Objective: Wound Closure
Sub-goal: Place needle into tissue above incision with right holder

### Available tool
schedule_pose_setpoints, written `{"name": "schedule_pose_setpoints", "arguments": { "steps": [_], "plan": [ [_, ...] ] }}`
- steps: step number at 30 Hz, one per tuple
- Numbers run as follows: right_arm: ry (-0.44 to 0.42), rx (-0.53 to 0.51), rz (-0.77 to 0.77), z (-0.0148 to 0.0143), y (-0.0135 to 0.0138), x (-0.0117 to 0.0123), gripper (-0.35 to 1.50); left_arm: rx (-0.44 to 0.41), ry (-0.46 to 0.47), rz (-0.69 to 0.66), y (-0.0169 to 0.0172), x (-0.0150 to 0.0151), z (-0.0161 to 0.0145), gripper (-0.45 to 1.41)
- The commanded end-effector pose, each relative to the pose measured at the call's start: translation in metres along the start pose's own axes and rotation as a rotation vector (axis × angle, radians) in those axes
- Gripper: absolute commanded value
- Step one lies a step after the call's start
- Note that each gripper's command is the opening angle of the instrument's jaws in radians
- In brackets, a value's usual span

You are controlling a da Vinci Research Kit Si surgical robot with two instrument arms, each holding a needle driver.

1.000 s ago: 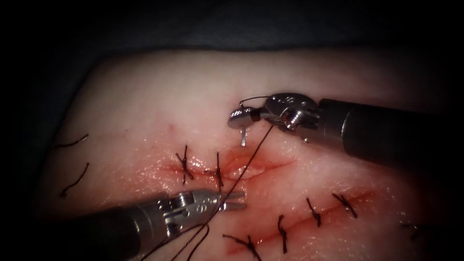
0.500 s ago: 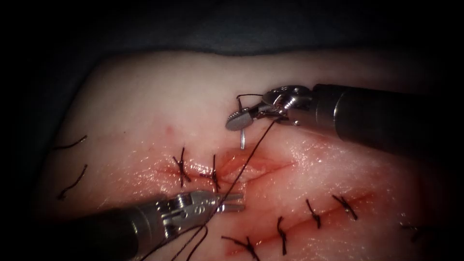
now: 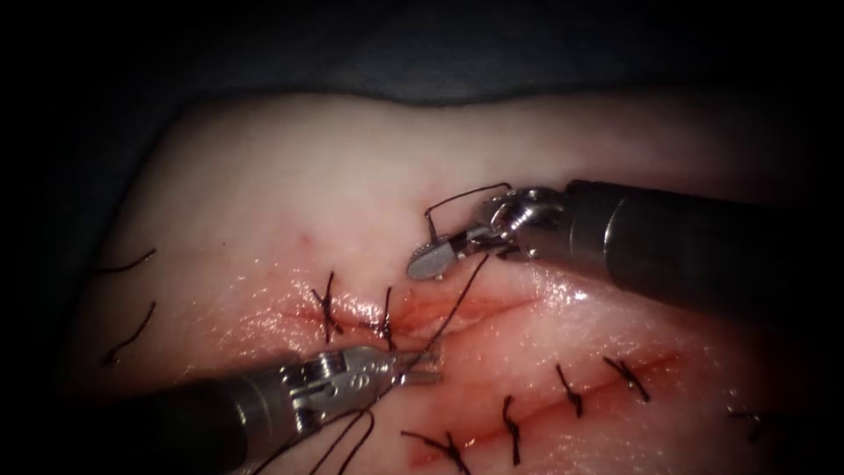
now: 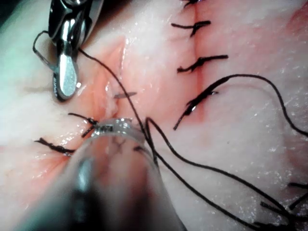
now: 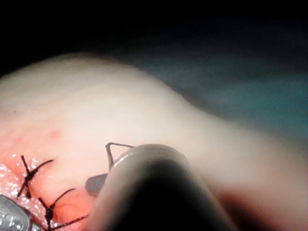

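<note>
Since a second ago our right tool (image 3: pixel 432 258) has dipped toward the cut (image 3: pixel 457 308), jaws clamped on the needle (image 3: pixel 462 200) near its tail; its point is hidden. Our left tool (image 3: pixel 422 367), below the cut, is open and empty, the thread (image 3: pixel 459 299) running across it.

Pale pink tissue (image 3: pixel 290 185), red fluid (image 3: pixel 457 308) along the cut, dark thread (image 3: pixel 457 303), silvery steel right hand (image 3: pixel 428 261)

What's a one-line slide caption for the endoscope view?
Right pincer grips the curved needle above the cut; left pincer sits open and empty under the thread beside two stitches on the tissue.
</note>
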Motion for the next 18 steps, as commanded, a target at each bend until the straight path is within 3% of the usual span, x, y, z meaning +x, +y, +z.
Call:
{"name": "schedule_pose_setpoints", "arguments": {
  "steps": [1, 8, 13, 14, 16, 18],
  "plan": [
    [0.006, -0.005, -0.004, 0.0011, 0.0, 0.0007, -0.35, 0.002, 0.002, 0.001, -0.0004, 0.0004, 0.0007, -0.06],
    [0.051, -0.013, 0.022, 0.0008, 0.0005, 0.0008, -0.35, 0.001, -0.002, 0.005, 0.0003, 0.0, -0.0009, -0.05],
    [0.122, 0.03, 0.055, 0.001, 0.0, 0.0008, -0.35, 0.064, -0.011, -0.011, 0.0027, 0.0008, -0.0048, -0.06],
    [0.158, 0.07, 0.052, 0.001, -0.0002, 0.0009, 0.42, 0.074, -0.01, -0.003, 0.0032, 0.0012, -0.0053, -0.06],
    [0.179, 0.095, 0.05, 0.001, -0.0003, 0.001, 1.06, 0.082, -0.013, 0.004, 0.0037, 0.0017, -0.0057, -0.06],
    [0.205, 0.101, -0.024, 0.0009, -0.0003, 0.0013, 1.16, 0.094, -0.01, 0.016, 0.0041, 0.0022, -0.0061, -0.06]
  ]
}}
